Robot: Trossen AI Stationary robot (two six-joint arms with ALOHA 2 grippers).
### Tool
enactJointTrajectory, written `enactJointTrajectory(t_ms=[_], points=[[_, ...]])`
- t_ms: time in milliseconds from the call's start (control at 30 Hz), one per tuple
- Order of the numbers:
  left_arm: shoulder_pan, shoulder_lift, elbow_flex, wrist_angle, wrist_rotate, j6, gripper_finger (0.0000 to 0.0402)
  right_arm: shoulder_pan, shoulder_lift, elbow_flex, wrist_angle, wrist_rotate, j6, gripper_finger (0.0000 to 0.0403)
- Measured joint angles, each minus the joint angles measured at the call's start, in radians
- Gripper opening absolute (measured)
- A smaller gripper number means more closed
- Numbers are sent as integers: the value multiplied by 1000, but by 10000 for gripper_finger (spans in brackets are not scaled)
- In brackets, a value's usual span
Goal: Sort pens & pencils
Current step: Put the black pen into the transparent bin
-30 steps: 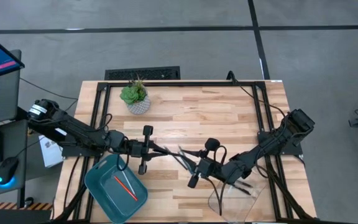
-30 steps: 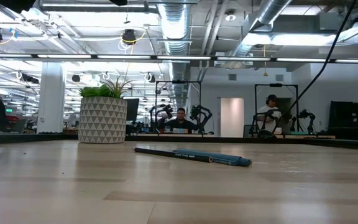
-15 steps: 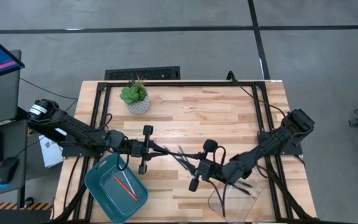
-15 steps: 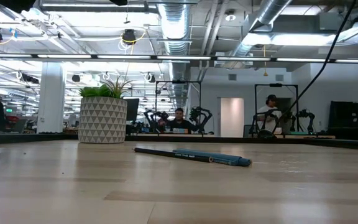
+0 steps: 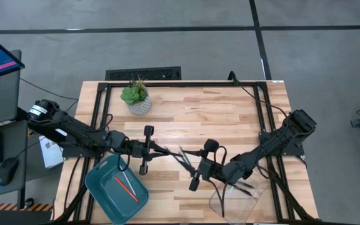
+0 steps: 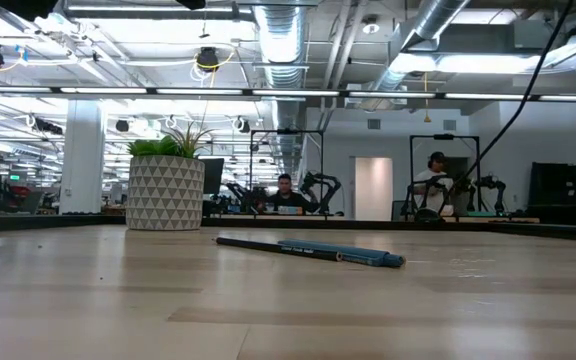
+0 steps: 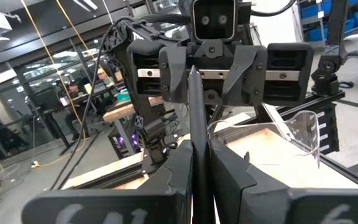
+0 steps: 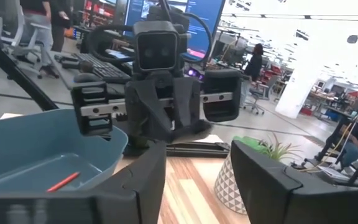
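My left gripper (image 5: 157, 150) (image 7: 197, 149) is shut on a dark slim stick (image 7: 194, 118); pen or pencil, I cannot tell. The stick points level at my right gripper (image 5: 189, 161) (image 8: 197, 180), which faces it, open, a finger on either side of the stick's free end without touching. Both hang above the table's middle. A dark pen and a teal-blue one (image 6: 308, 250) lie flat on the wood under them. An orange-red pencil (image 5: 127, 187) lies in the teal bin (image 5: 105, 194). Dark pens (image 5: 245, 187) lie in the clear container (image 5: 230, 201). My left gripper pinches the stick's near end (image 7: 196, 144) between its two fingers. The fingers come level from the table's left and lie along the stick. It juts straight out ahead of them, level and clear of the table.
A potted plant (image 5: 136, 98) stands at the far left of the table. The teal bin sits at the near left edge, the clear container at the near right. Black frame rails (image 5: 180, 83) run around the tabletop. People sit in the room beyond.
My right gripper has opened around the stick's free end. Both arms have stayed where they were, and the stick is still level in my left gripper.
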Motion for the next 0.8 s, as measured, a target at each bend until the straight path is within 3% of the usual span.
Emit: enactJointTrajectory(t_ms=[200, 800], points=[[0, 0, 0, 0, 22, 0, 21, -26, 0, 0, 1, -52, 0, 208], [0, 0, 0, 0, 24, 0, 21, -39, 0, 0, 65, -135, -53, 161]])
